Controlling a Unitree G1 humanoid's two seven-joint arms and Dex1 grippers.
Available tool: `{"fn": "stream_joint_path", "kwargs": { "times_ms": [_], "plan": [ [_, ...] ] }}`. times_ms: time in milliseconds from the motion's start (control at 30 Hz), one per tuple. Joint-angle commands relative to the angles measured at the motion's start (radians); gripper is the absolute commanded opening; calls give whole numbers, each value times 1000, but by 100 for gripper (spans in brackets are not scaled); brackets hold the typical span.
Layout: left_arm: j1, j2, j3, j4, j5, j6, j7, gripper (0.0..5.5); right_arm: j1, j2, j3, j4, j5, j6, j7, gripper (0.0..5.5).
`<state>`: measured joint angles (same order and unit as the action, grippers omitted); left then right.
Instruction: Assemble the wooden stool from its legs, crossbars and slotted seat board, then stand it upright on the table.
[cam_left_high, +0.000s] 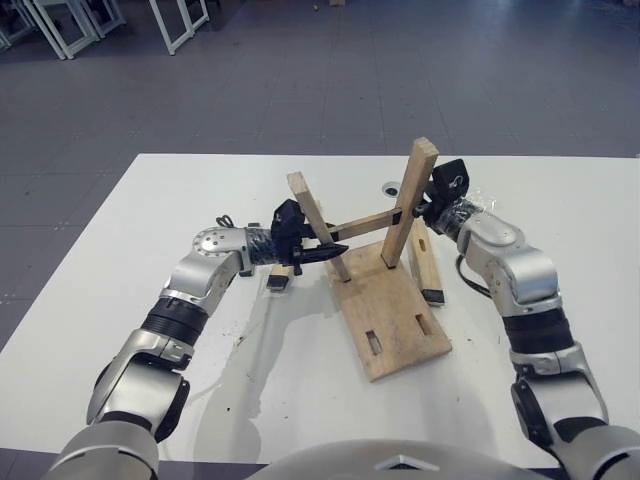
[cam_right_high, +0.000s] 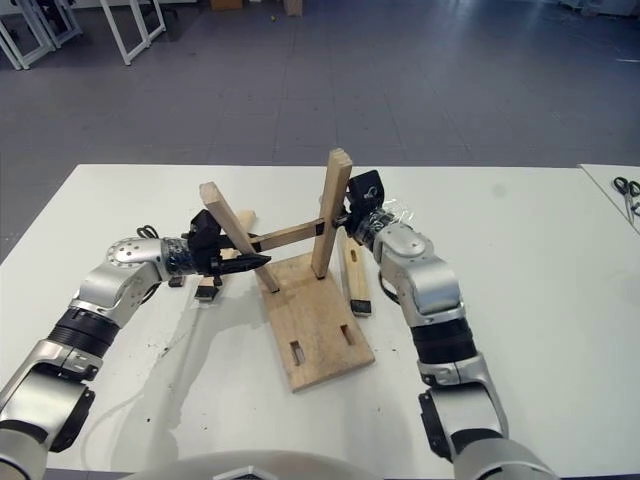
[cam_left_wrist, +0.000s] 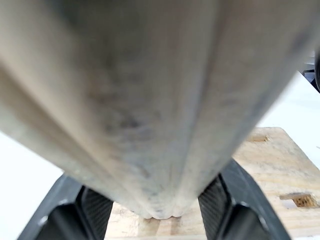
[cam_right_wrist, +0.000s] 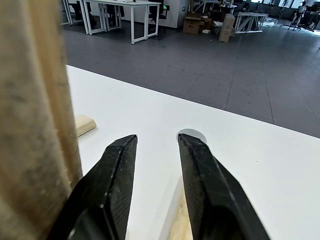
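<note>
Two legs stand in the slots at the far end of the seat board (cam_left_high: 395, 310), which lies flat near the middle of the tabletop (cam_left_high: 150, 220); a crossbar (cam_left_high: 365, 223) joins them. In the left eye view, the tilted leg (cam_left_high: 305, 205) leans toward the left edge with the left gripper (cam_left_high: 325, 250) clamped round it low down. The upright leg (cam_left_high: 415, 185) has the right gripper (cam_left_high: 422, 212) just beside its crossbar joint.

Both eye views show a loose leg (cam_right_high: 355, 280) lying along the board's right side.

Left wrist view: both pads (cam_left_wrist: 95, 209) press the tilted leg.

Right wrist view: fingers (cam_right_wrist: 117, 170) mostly closed, nothing between them, the upright leg alongside.

I'd say the tilted leg wants easing upright and down into its slot, slowly. The right gripper should brace the joint so the crossbar doesn't pop out.
</note>
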<state>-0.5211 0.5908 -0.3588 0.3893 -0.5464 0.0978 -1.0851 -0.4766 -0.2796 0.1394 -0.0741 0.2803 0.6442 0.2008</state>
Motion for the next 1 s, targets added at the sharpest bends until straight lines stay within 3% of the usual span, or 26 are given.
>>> {"fn": "stream_joint_path", "kwargs": {
  "times_ms": [33, 233, 433, 567, 700, 833, 867, 1000],
  "plan": [
    [101, -23, -263, 113, 324, 15, -77, 203, 39, 123, 117, -228, 173, 66, 148, 152],
    [26, 6, -208, 212, 309, -112, -206, 203, 175, -224, -119, -223, 139, 116, 290, 152],
    [-42, 2, -203, 300, 316, -224, -259, 203, 418, -666, -70, -353, 185, 176, 705, 152],
    [-107, -19, -194, 352, 310, -258, -278, 203, 389, -624, 20, -399, 201, 159, 763, 152],
    [-172, -42, -188, 377, 294, -258, -291, 203, 472, -520, 126, -396, 151, 129, 696, 152],
    [-190, -52, -194, 396, 311, -265, -274, 203, 543, -460, 149, -381, 123, 109, 618, 152],
    [-194, -55, -191, 400, 312, -266, -267, 244, 557, -450, 154, -377, 118, 102, 604, 149],
    [-226, -70, -148, 434, 347, -289, -274, 303, 610, -432, 175, -375, 100, 79, 564, 149]
  ]
}}
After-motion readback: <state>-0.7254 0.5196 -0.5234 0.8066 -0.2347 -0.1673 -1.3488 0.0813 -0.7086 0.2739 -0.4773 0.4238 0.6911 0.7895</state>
